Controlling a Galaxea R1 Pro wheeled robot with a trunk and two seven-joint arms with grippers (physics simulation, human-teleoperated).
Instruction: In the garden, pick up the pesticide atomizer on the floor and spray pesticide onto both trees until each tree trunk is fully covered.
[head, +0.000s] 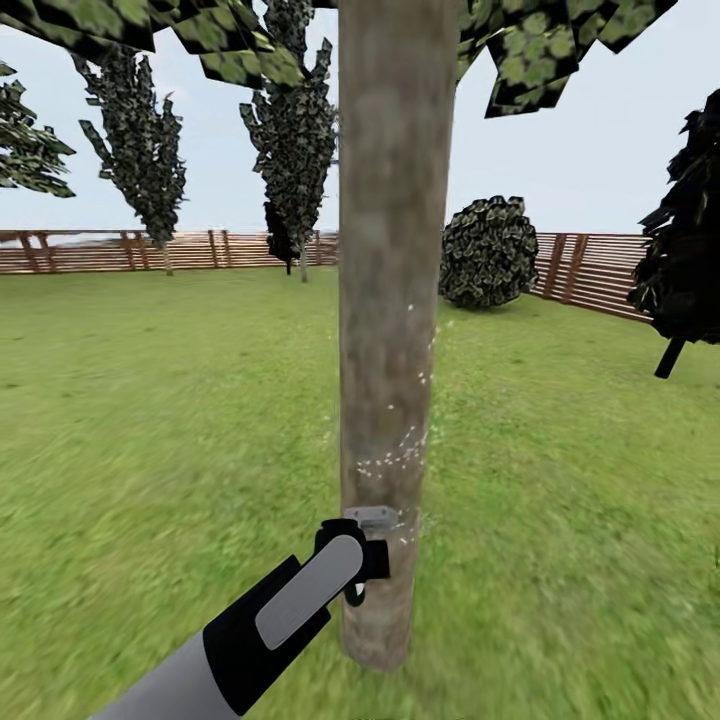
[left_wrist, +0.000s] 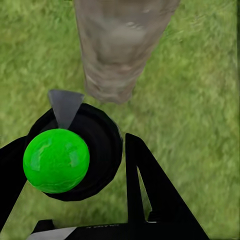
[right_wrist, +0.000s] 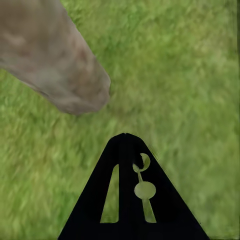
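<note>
Your left tool (head: 352, 560) clamps one pesticide atomizer (head: 372, 520) near one tree trunk (head: 395, 300). White pesticide (head: 395, 455) specks dot it. Your right tool (right_wrist: 131, 150) is closed.

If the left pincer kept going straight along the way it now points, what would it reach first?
Most likely the tree trunk: the left pincer, holding the pesticide atomizer, sits just in front of its lower part, nozzle toward the bark. The left wrist view aims near the trunk's base, so grass might come first; depth is unclear.

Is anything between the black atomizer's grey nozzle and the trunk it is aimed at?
Nothing visible. The left gripper holds the black pesticide atomizer with its grey nozzle just short of the thick grey-brown tree trunk, where white pesticide specks already dot the bark.
</note>
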